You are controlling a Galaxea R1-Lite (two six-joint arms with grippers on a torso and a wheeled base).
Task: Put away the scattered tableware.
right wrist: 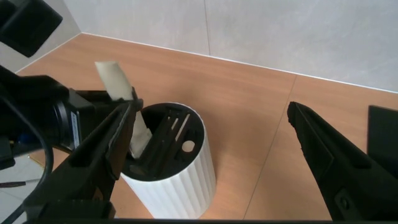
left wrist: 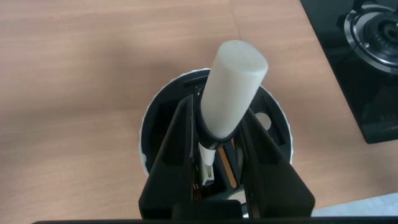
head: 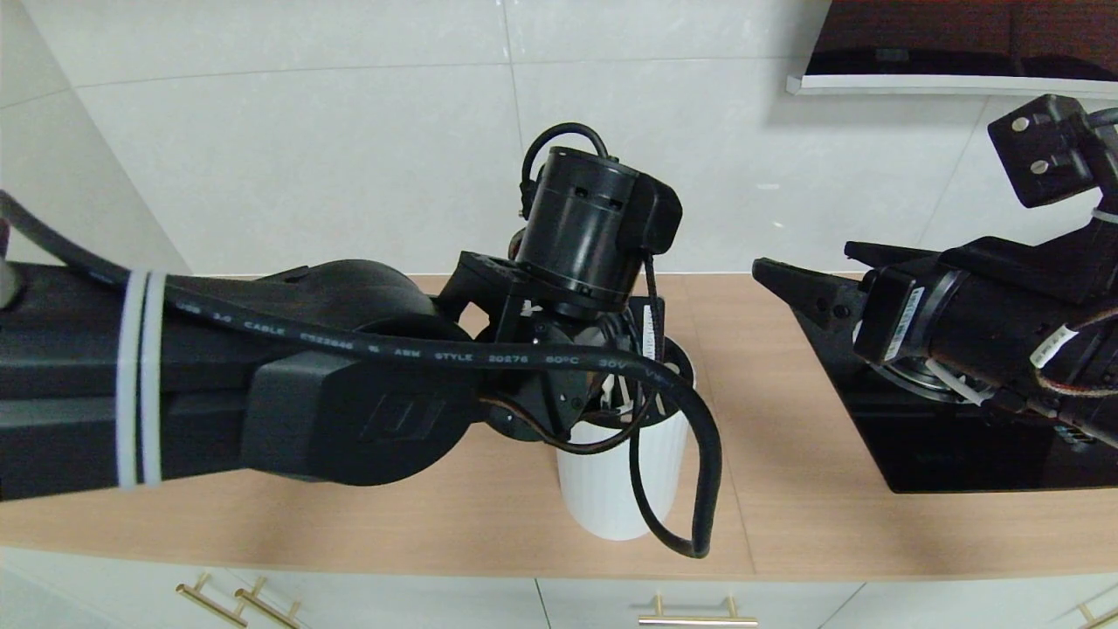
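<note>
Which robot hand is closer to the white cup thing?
Left. The left gripper is right above the white holder, gripping a white-handled utensil that pokes into it. The right gripper is open, off to the side, over the counter.

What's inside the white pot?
A black divider with slots and a round hole sits inside the white pot. The left gripper holds a cream-handled utensil poking into it. The utensil's lower end is hidden.
</note>
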